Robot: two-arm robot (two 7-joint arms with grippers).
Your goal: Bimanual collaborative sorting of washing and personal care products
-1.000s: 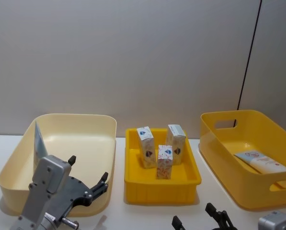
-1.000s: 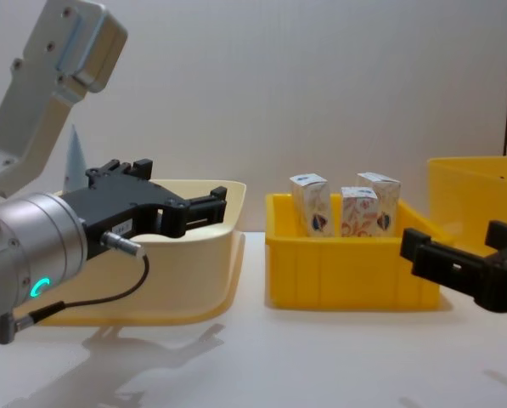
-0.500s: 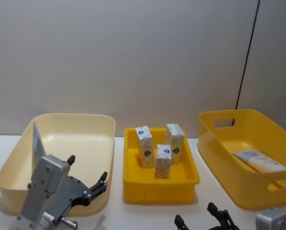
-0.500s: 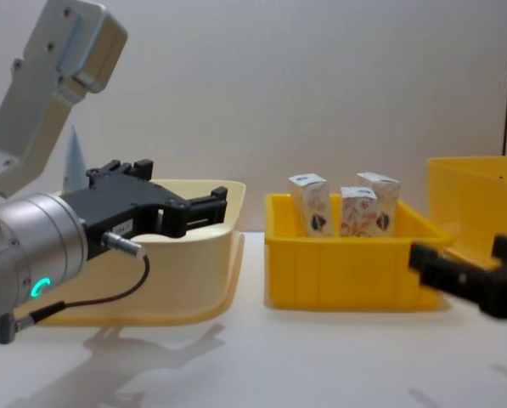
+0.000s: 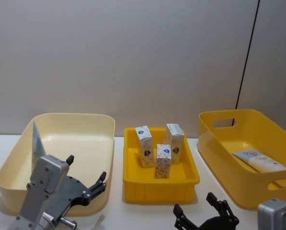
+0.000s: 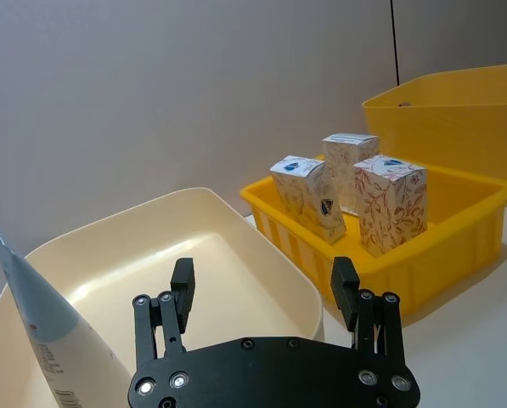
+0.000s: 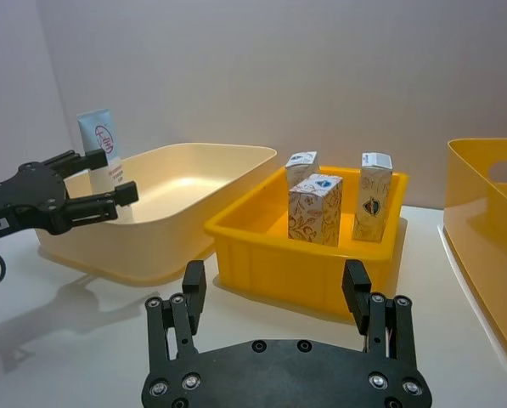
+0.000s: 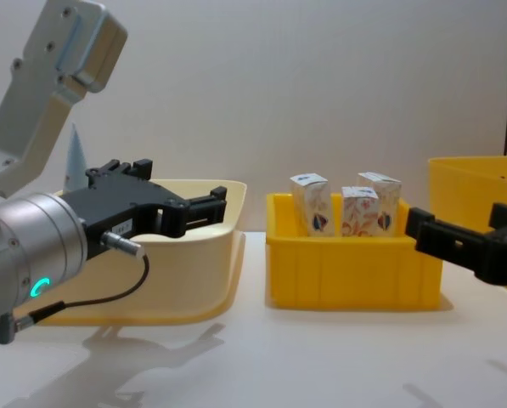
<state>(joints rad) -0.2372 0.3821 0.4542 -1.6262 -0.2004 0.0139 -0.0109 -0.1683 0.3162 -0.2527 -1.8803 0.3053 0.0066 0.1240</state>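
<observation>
Both claws are hanging released and empty: left gripper [image 5: 87, 167] at lower left, over the cream bin [image 5: 80, 120]; right gripper [image 5: 194, 203] at lower centre, facing the middle yellow bin [image 5: 159, 184]. Three cartons [image 5: 163, 160] are standing in it at frame centre. One tube [image 5: 36, 143] is standing in the cream bin. Judged: approach step. The next move calls for clearing the front wall and straddling the nearest carton.
</observation>
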